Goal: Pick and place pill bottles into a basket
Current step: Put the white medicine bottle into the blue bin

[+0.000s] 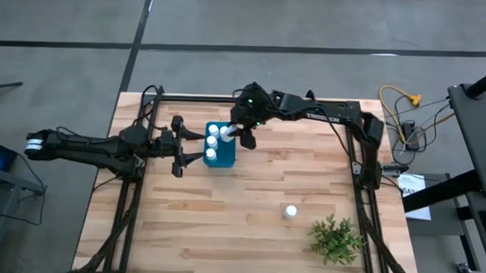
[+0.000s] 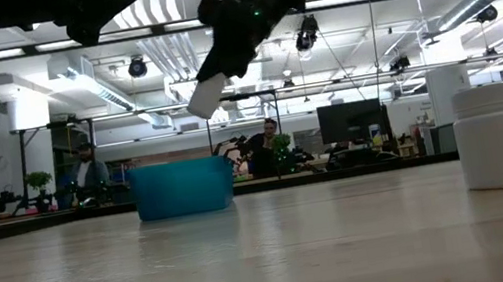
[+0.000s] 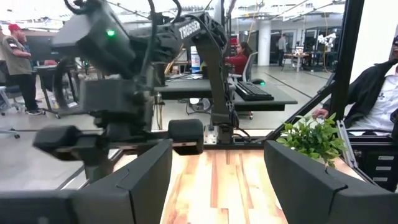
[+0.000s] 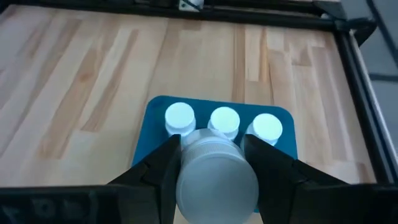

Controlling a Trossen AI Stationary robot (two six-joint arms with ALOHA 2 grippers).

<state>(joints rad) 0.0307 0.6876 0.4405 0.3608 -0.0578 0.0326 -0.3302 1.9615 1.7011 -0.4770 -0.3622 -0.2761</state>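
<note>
Above the blue basket [image 1: 221, 145], the right hand [image 1: 245, 136] grips a white pill bottle [image 4: 217, 174] between its two fingers [image 4: 163, 163], which press against the bottle's sides. From the low view the held bottle [image 2: 207, 96] hangs tilted in the air, clear of the basket's [image 2: 183, 188] rim, just over its right end. Directly beneath this hand, three pill bottles [image 4: 224, 121] stand upright in a row inside the basket [image 4: 150, 129], along the wall farthest from the hand, their white caps facing up; the half of the basket nearer the hand is hidden by the held bottle.

Well away from the right hand, toward the near part of the worktop [image 1: 257, 210], one more pill bottle [image 1: 290, 211] stands alone and upright; in the low view it [image 2: 492, 137] sits far to the right of the basket. Beyond that lone bottle, near the worktop's corner, is a small green plant [image 1: 336, 239].

Just beside the basket on its opposite side from the right hand, the left hand [image 1: 180, 146] waits with its fingers [image 3: 140, 180] spread wide and holding nothing. People sit at desks in the room behind.
</note>
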